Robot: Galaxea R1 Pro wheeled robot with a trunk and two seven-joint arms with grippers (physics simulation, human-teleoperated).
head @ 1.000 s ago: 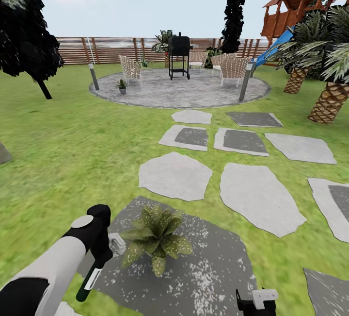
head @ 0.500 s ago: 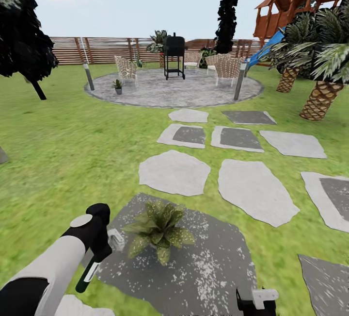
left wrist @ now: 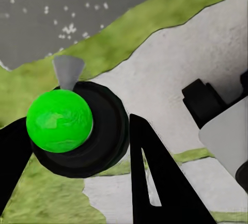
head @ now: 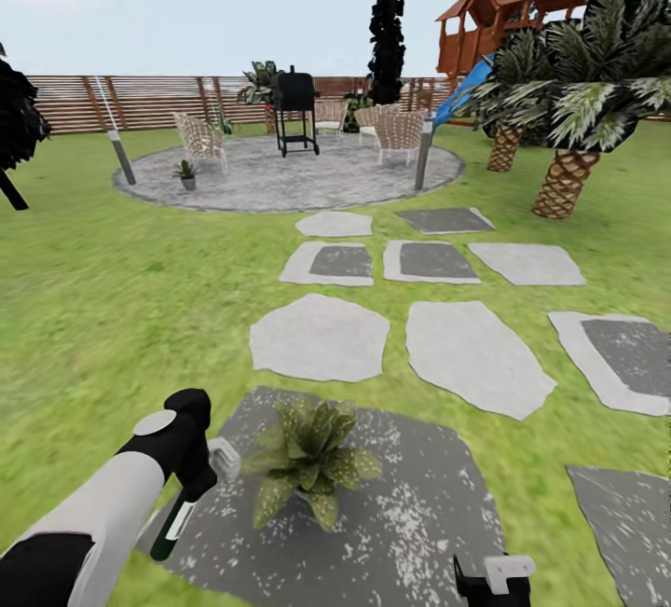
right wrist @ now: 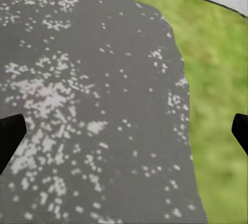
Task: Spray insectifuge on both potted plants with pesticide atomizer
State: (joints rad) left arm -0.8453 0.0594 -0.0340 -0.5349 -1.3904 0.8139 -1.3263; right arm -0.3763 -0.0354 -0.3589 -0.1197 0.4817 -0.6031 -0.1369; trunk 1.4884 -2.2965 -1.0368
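One pesticide atomizer [head: 183, 509] is clamped in the left gripper [head: 194, 486], its long axis near vertical and slightly tilted, bright green head uppermost and facing the nearest potted plant [head: 312, 462] on the speckled dark stepping stone [head: 410, 514]. Left arm extends forward, wrist bent down. Right gripper [right wrist: 124, 131] hangs with fingers spread over that stone
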